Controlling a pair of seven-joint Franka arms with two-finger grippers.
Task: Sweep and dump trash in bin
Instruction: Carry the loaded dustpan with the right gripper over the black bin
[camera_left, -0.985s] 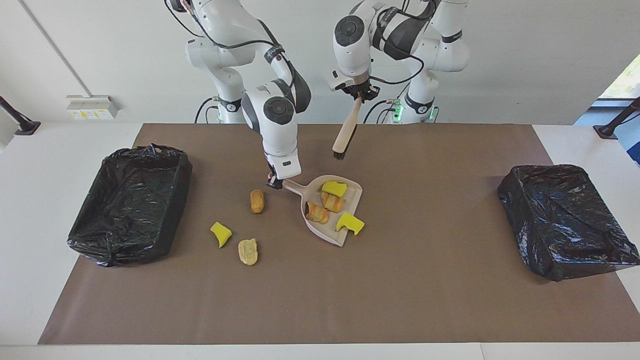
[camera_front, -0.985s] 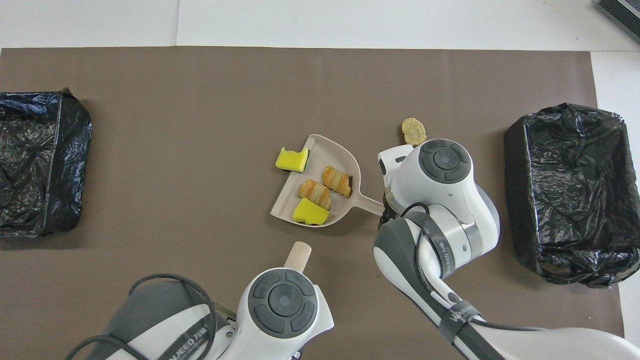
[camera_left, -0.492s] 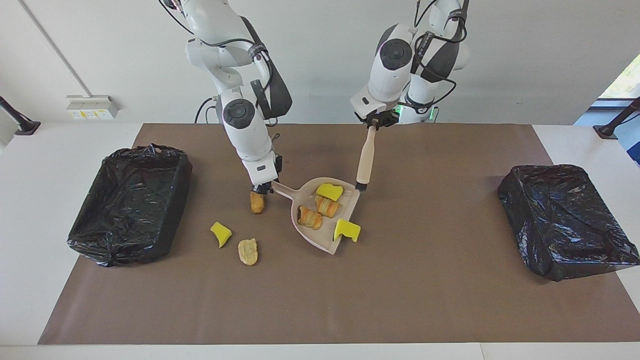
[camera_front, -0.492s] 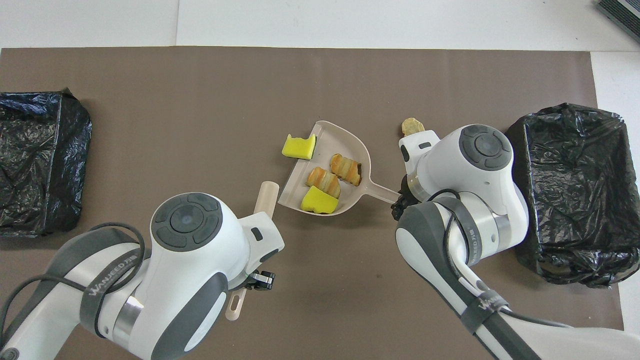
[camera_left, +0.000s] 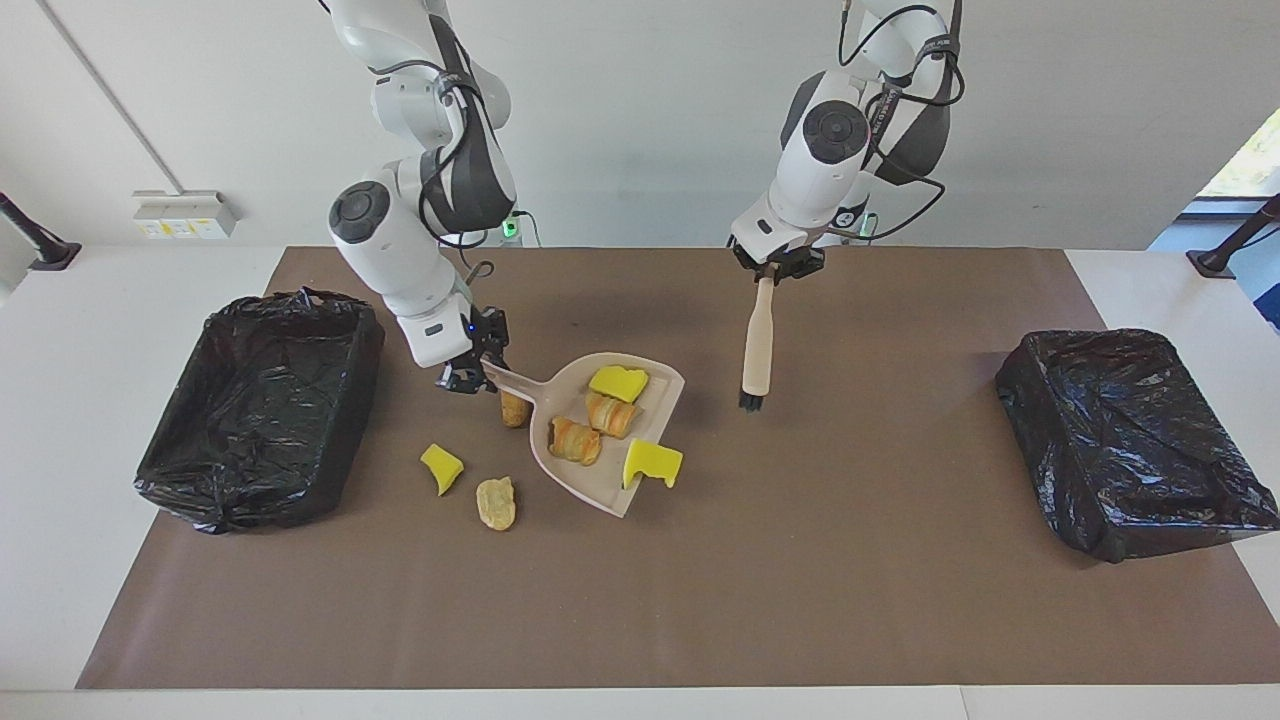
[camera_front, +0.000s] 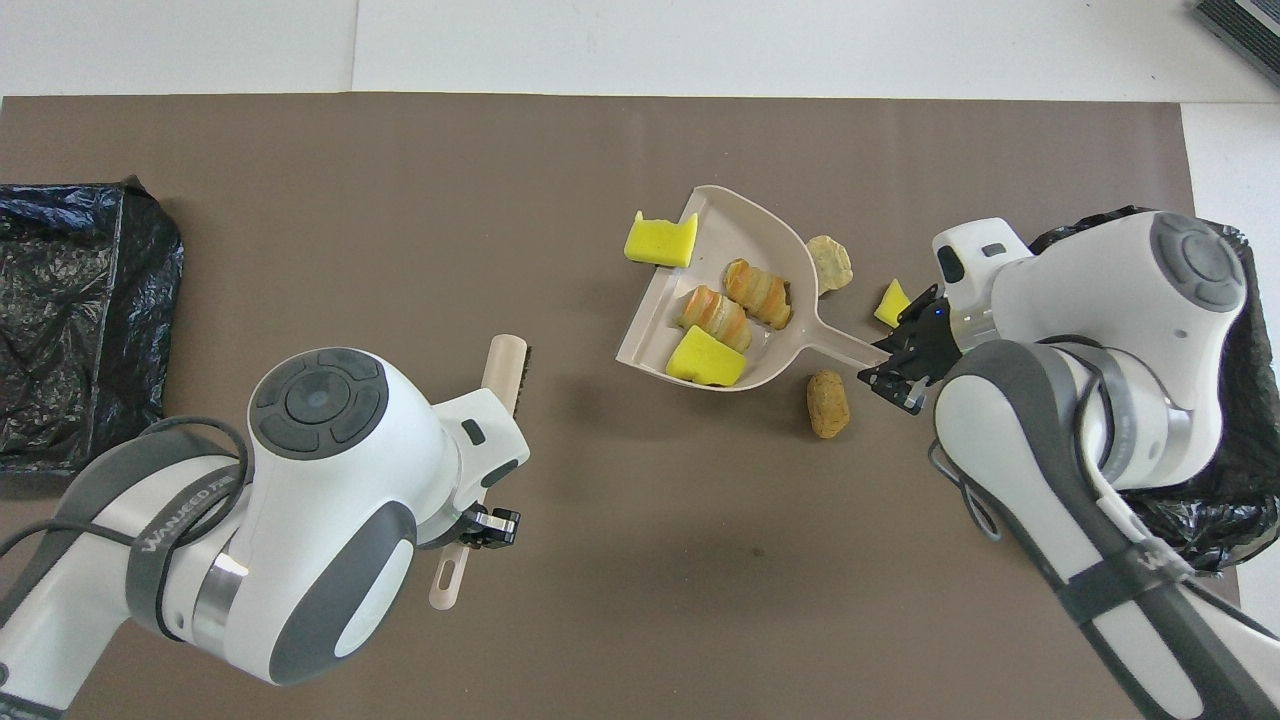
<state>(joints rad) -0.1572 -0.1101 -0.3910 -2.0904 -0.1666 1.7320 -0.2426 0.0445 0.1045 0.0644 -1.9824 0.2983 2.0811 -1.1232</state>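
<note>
My right gripper (camera_left: 470, 366) is shut on the handle of the pale pink dustpan (camera_left: 592, 482), holding it tilted with the handle end raised. It also shows in the overhead view (camera_front: 905, 362). In the dustpan (camera_front: 742, 225) lie two striped croissant pieces (camera_left: 610, 413) (camera_left: 575, 440) and a yellow sponge chunk (camera_left: 617, 383). Another yellow chunk (camera_left: 652, 462) hangs at its lip. On the mat lie a brown lump (camera_left: 514, 410) under the handle, a yellow chunk (camera_left: 441, 468) and a tan lump (camera_left: 496, 503). My left gripper (camera_left: 778, 265) is shut on a wooden brush (camera_left: 759, 340), bristles down, beside the pan.
A black-bag-lined bin (camera_left: 260, 400) stands at the right arm's end of the table, beside the loose scraps. A second bin (camera_left: 1130, 440) stands at the left arm's end. A brown mat (camera_left: 800, 580) covers the table.
My right gripper has carried the dustpan and its load toward the right arm's end. My left gripper has moved the brush farther out over the table.
</note>
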